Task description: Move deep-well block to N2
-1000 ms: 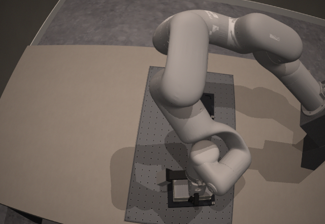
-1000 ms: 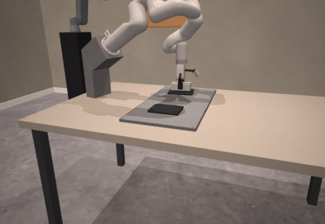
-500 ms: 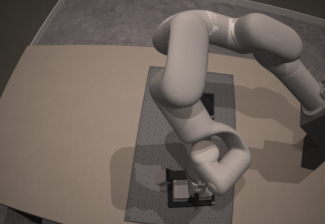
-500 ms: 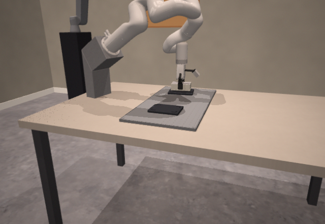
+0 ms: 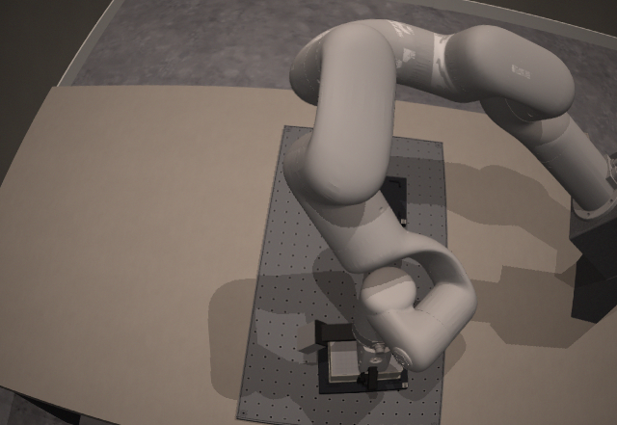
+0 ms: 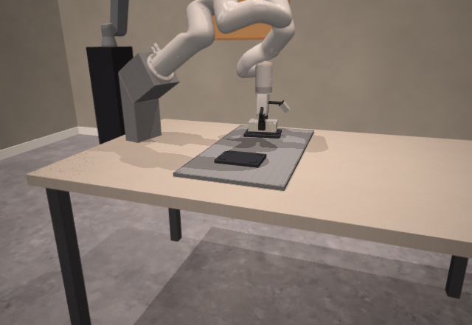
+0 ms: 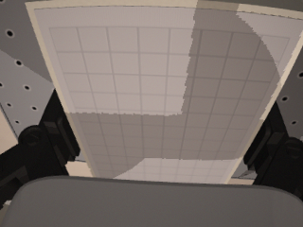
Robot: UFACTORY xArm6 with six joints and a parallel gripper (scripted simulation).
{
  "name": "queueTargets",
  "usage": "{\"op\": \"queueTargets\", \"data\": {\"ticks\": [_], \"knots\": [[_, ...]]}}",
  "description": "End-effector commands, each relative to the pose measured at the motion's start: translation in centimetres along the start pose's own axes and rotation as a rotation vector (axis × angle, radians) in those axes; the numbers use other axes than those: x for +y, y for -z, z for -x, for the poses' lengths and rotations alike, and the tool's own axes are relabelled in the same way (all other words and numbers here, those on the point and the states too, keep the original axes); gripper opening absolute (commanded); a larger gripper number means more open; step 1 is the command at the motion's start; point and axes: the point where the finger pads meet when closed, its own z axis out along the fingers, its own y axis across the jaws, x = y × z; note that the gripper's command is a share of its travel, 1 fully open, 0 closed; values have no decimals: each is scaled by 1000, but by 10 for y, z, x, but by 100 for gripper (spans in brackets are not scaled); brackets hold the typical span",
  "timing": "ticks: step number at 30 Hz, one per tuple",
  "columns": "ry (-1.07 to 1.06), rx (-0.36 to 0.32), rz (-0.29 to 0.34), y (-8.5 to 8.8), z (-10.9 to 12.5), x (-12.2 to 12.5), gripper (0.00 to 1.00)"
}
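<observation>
The white deep-well block (image 5: 342,362) (image 6: 266,124) (image 7: 165,82) is at nest N2 (image 5: 361,386) (image 6: 262,133), the black nest at the near end of the perforated grey plate (image 5: 283,310) in the overhead view. The block is upright and level, and its base sits down at the nest. I cannot tell if it is fully seated. My gripper (image 5: 367,358) (image 6: 262,121) (image 7: 164,86) points straight down and is shut on the block's two long sides. Nest N1 (image 5: 397,194) (image 6: 240,158) is empty and partly hidden by my arm in the overhead view.
My arm's grey base block (image 6: 142,96) stands at the table's back left corner. A black pedestal (image 6: 108,89) with a grey camera arm stands behind it. The table's front and back edges lie close to the plate.
</observation>
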Motion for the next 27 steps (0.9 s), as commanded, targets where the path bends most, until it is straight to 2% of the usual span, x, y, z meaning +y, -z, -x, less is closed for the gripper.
{"op": "queueTargets", "data": {"ticks": [1,27], "knots": [[0,1,-1,0,-1,0,0],[0,1,-1,-4,-1,0,0]]}}
